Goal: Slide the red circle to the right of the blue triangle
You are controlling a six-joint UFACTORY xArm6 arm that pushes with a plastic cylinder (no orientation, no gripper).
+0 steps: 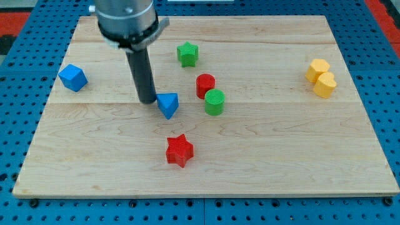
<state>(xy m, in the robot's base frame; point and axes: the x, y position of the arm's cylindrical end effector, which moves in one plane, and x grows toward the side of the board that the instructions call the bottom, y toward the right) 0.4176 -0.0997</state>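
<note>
In the single camera view, my straight dark rod comes down from the grey cylindrical mount at the view's top, and my tip (148,100) rests on the pale wooden board (262,156), which lies on a blue perforated table (12,112). I have no jaws to spread or press together; the rod is bare and pinches nothing. My tip stands just to the view's left of the blue plastic triangle block (168,104), so close that I cannot tell for certain whether the two are touching or a sliver apart. The red plastic circle block (205,85), a short upright cylinder, sits on the far side of that triangle from me, to the view's right of it and slightly toward the view's top, so the triangle lies between my tip and the red circle. Pressed against the red circle at its lower right is a green plastic circle block (214,102), also a short cylinder. A green plastic star block (187,54) lies toward the view's top, above and to the right of my rod. A red plastic star block (179,150) lies toward the view's bottom, below the triangle. A blue plastic cube-like block (73,77) sits well apart at the view's left. Two yellow plastic blocks (320,78), touching each other, rest near the view's right edge.
</note>
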